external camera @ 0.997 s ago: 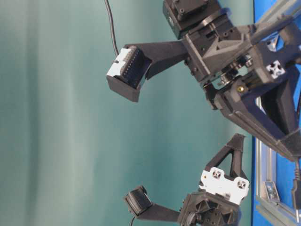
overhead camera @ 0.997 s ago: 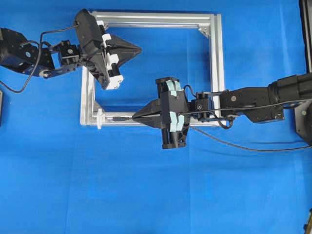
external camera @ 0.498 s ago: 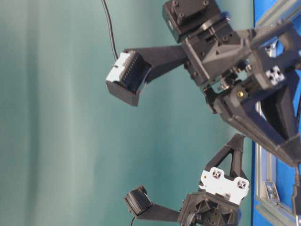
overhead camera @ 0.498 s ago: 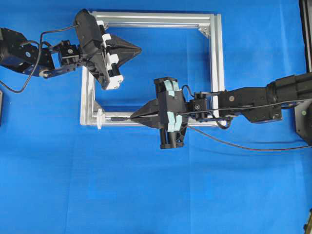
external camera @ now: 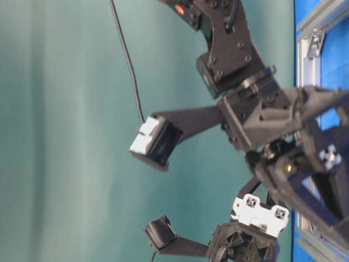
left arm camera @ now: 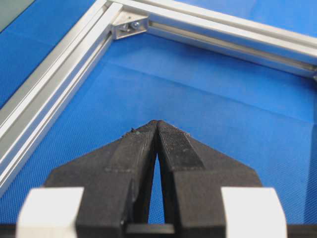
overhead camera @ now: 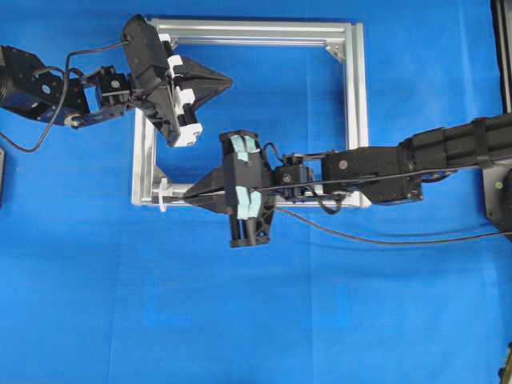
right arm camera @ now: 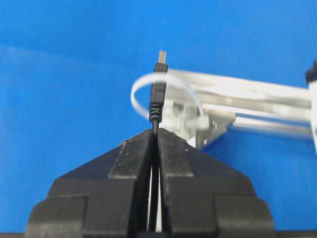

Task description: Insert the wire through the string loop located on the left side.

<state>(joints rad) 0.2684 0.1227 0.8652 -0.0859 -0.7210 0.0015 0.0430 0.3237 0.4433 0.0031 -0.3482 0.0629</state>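
Observation:
In the right wrist view my right gripper [right arm camera: 156, 131] is shut on the wire [right arm camera: 154, 163], whose black plug [right arm camera: 158, 87] sticks out just past the fingertips. The plug overlaps the white string loop [right arm camera: 138, 85] on the frame's corner, and its silver tip reaches beyond the loop's far band. From overhead, the right gripper [overhead camera: 187, 192] sits right beside the string loop [overhead camera: 163, 194] at the frame's lower left corner. The wire [overhead camera: 360, 238] trails off to the right. My left gripper [overhead camera: 230, 81] is shut and empty above the frame's upper left area, also seen as the left gripper [left arm camera: 157, 124].
The square aluminium frame [overhead camera: 356, 104] lies on the blue cloth, with a corner bracket [left arm camera: 130, 26] ahead of the left gripper. The right arm [overhead camera: 416, 156] stretches across the frame's lower bar. The left arm [overhead camera: 48, 92] stays at the left edge.
The right gripper has slid left along the lower frame bar, carrying the plug up to the string loop. The left arm has not moved.

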